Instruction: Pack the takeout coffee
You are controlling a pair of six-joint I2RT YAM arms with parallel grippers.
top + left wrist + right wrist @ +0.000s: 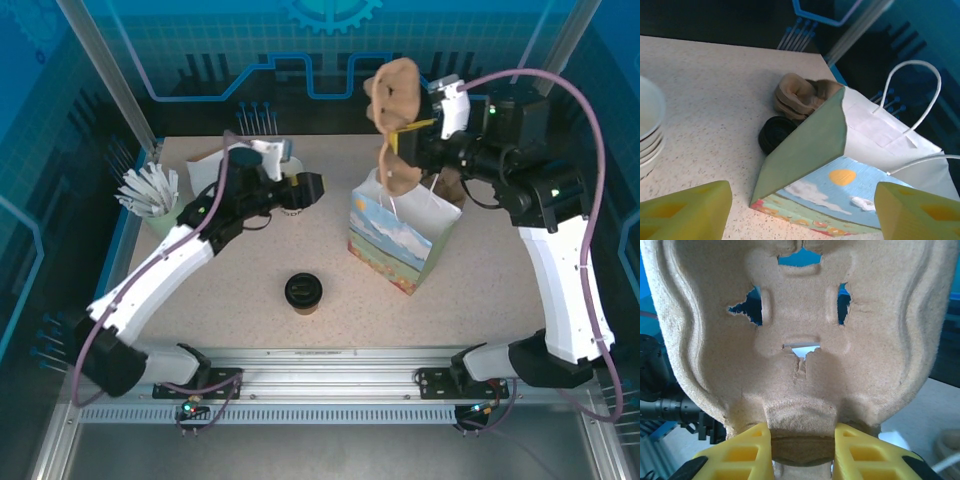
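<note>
Top external: my right hand [416, 130] is gripping a cup tray [392, 90] over the paper bag [390, 245], my left hand [321, 188] is hanging open, the takeout coffee [303, 292] is sitting apart.

From above, you get bright, even light. The table [250, 300] reads pale and flat, with only soft, short shadows beside the bag [400, 240]. Your left wrist view darkens toward the top, and the left fingers [685, 212] blur at its bottom edge. Close up, the tray [800, 315] looks sharp and shaded across its folds.
</note>
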